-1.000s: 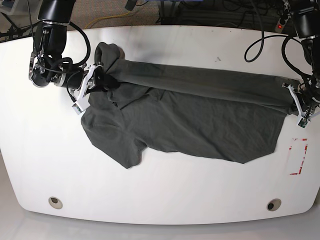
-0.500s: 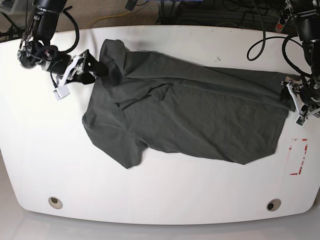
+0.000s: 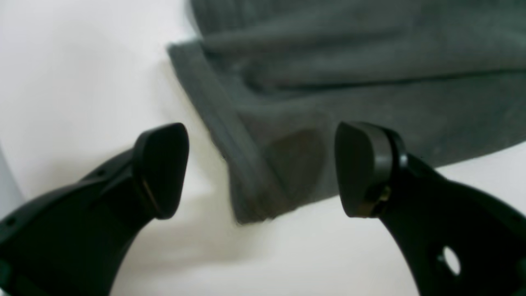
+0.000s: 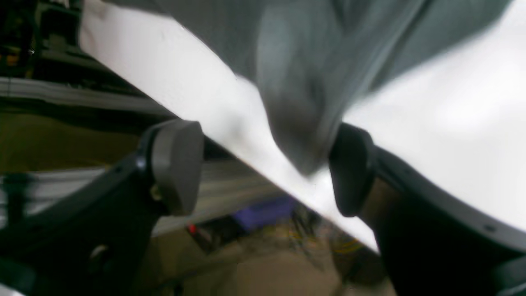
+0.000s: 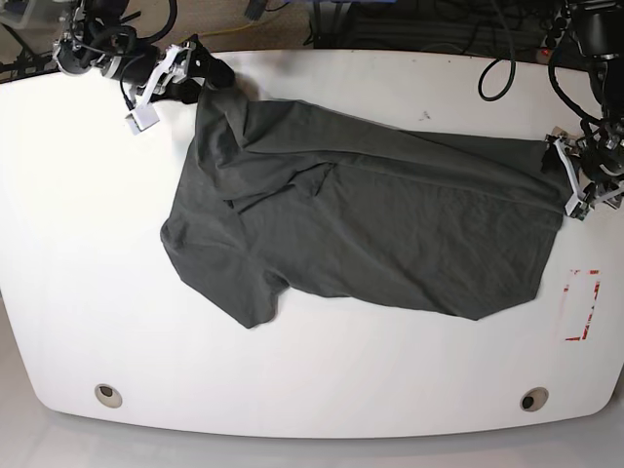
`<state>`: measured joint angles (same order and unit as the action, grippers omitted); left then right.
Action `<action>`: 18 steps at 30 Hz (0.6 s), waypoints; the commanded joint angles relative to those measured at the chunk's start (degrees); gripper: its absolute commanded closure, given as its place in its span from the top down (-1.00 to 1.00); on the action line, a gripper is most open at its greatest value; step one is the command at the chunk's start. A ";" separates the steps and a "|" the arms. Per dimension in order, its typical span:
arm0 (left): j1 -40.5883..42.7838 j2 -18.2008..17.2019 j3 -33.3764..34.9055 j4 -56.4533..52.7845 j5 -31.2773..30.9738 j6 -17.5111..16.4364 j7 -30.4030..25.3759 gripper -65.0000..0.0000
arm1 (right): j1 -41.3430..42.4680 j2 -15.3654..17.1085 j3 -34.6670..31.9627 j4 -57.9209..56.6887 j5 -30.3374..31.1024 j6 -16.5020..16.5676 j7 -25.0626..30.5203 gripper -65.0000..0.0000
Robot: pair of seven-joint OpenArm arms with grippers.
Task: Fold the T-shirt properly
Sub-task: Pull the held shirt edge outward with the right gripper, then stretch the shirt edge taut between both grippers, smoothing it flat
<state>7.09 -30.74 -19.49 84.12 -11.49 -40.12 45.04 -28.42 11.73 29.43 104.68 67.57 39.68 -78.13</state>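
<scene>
No legible text, brand, number or label in any view. Only sign: red broken-line rectangle (image 5: 582, 304) marked on the white desk (image 5: 322, 370), near its right edge; no characters readable in it

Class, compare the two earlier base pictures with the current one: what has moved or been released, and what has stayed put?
The right gripper carried the shirt's upper corner toward the table's far edge, stretching the T-shirt flatter; its jaws now stand open. The left gripper moved slightly farther too and is open, the hem corner lying between its jaws. The shirt's near edge and sleeve stayed put.
</scene>
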 commanded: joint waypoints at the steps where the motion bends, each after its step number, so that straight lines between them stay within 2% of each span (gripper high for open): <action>1: 1.39 -1.04 -0.34 0.24 -0.69 0.12 -4.38 0.58 | -0.10 -1.13 0.24 0.94 -3.44 0.32 0.46 0.40; 6: 2.45 -0.95 -0.07 -2.23 -0.69 0.12 -8.68 0.57 | 1.13 -4.74 -0.02 0.94 -11.53 0.32 0.46 0.40; 13: 0.07 -0.95 0.01 -9.52 -0.51 0.12 -13.17 0.57 | 4.73 -7.37 -0.02 0.94 -15.75 0.32 0.46 0.35; 16: -0.63 -0.95 0.01 -10.75 -0.51 0.12 -13.96 0.57 | 5.35 -7.64 -0.02 0.59 -16.71 0.32 0.46 0.11; 18: -0.89 -0.95 0.01 -10.93 -0.51 0.12 -14.14 0.57 | 5.96 -7.73 -0.02 0.59 -17.59 0.32 0.46 -0.20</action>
<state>6.79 -30.44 -19.11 72.86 -12.75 -40.16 30.52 -22.83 3.49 29.17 104.51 50.00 39.68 -78.24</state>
